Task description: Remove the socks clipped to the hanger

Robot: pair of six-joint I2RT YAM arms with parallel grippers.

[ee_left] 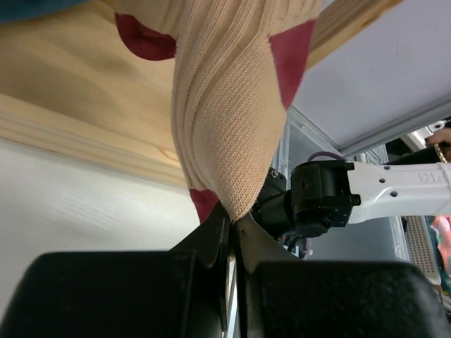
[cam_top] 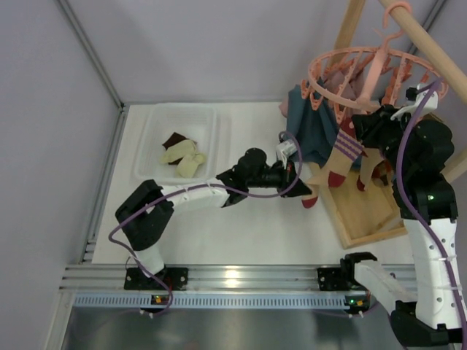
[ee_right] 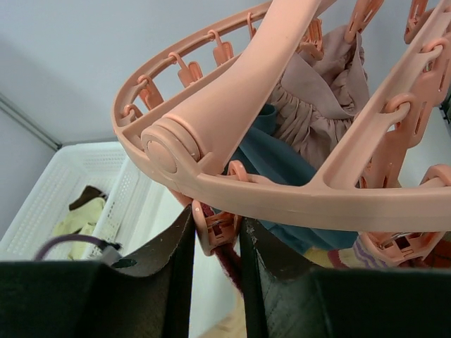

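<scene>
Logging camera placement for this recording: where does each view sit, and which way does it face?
Top external: above and behind the bases, looking down on the table; both arms show, with the hanger at upper right.
Left wrist: on the left arm, looking across past the left gripper, which is shut on a tan sock; the right arm shows beyond.
Right wrist: beside the hanger, looking across; the right gripper is shut on a clip.
Shared: top and right wrist views both show the hanger and the bin.

No legible txt, labels, nos. Faint embossed mark on white arm link, unreadable.
</scene>
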